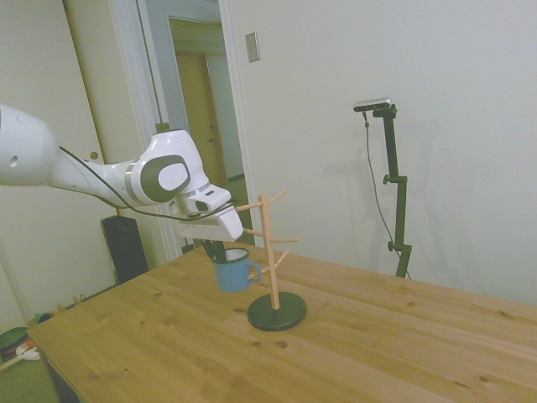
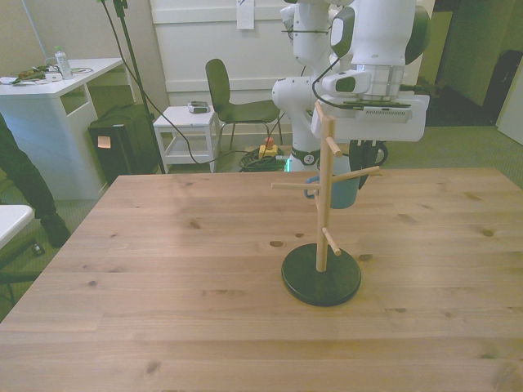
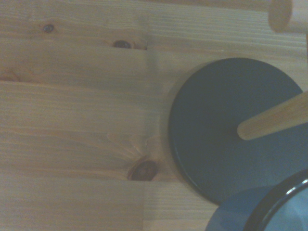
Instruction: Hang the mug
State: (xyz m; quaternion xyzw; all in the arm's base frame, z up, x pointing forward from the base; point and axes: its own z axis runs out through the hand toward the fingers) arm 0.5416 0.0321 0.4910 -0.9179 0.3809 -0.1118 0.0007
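Note:
The blue enamel mug [image 1: 235, 273] hangs in the air above the table, upright, with my gripper [image 1: 215, 252] shut on its dark rim from above. Its loop handle [image 1: 252, 270] faces the wooden mug tree [image 1: 267, 243] and sits close to a lower peg, whether touching I cannot tell. In the front view the mug [image 2: 344, 192] shows behind the tree's post [image 2: 322, 188], partly covered by a peg, under my gripper [image 2: 365, 157]. The wrist view holds a blurred part of the mug's rim [image 3: 274, 207] above the tree's black round base [image 3: 226, 125].
The mug tree stands on a black disc base [image 2: 321, 275] near the table's middle, with several pegs pointing outward. In the front view, a person's dark trouser leg [image 2: 20, 175] shows at the left edge, beside a white desk [image 2: 49, 98]. A chair [image 2: 233, 102] stands behind the table.

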